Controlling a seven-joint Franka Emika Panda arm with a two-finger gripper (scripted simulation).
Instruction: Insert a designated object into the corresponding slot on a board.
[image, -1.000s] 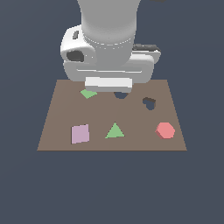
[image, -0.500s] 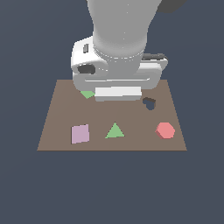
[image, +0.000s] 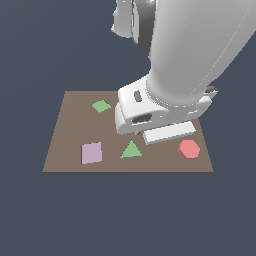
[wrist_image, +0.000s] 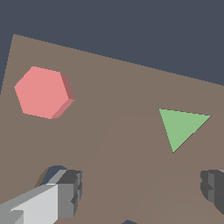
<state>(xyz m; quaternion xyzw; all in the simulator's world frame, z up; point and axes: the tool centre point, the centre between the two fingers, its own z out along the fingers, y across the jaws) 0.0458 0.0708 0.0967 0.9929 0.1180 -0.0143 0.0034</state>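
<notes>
So, ext. view first: brown board (image: 65, 135) lies flat on a dark ground, w/ the big white arm (image: 195, 55) coming down over its middle & right part. Salmon-red hexagonal block (image: 189, 149) sits on the board near its right near corner, free, nothing touching it. Green triangle (image: 131, 149) is to the block's left along the near edge, pink square (image: 92, 153) further left again, all three well apart. A green diamond (image: 101, 105) lies toward the far left. The arm's wrist housing covers the board's centre, so the hexagon slot can't be seen in this view, & the fingers are hidden under it too. Wrist view: same block (wrist_image: 43, 92) rests on the board (wrist_image: 122, 87), upright on its flat face, close to a board corner. Triangle (wrist_image: 181, 126) lies well apart from it. Two grey fingers (wrist_image: 65, 192) show at the frame's edges, spread wide w/ bare board between them, pinching nothing; gripper (wrist_image: 140, 188) hovers near both shapes, touching neither. A dark rounded bit peeks from behind one finger, can't tell if it's a hole.
</notes>
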